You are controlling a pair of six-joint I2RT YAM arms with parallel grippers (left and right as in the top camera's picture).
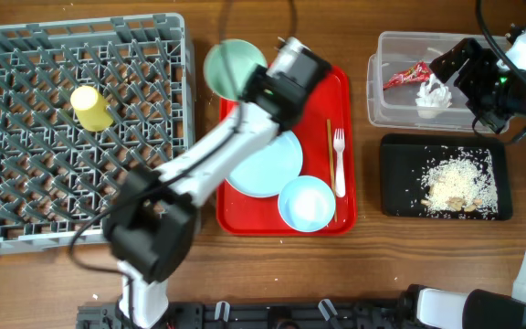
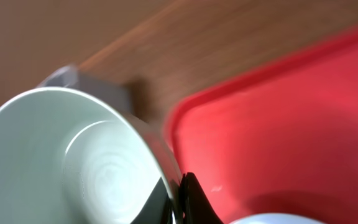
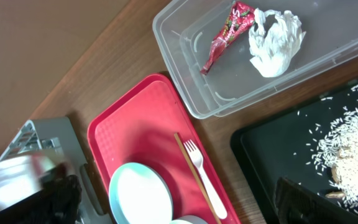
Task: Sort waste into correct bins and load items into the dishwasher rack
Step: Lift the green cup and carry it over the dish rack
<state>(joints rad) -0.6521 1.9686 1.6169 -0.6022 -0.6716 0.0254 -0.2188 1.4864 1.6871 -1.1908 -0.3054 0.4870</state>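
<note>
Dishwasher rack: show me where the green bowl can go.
In the dishwasher rack, bare pegs surround the yellow cup, widest along the near rows and left side. Its near-right corner lies under the left arm. Red tray crowded: plate, white bowl, fork.

Overhead straight down; left wrist close; right wrist higher; all sharing red tray (image 1: 323,102)

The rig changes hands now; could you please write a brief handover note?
Left end effector: shut on pale green bowl between grey pegged rack and red tray.
Right end effector: above clear plastic tub, state unclear.
Done: crumpled red wrapper and white napkin in tub; rice scraps in black tray; small yellow cup in rack.
Remaining: rack it, plus round white plate, small white bowl, white plastic fork on red tray.
</note>
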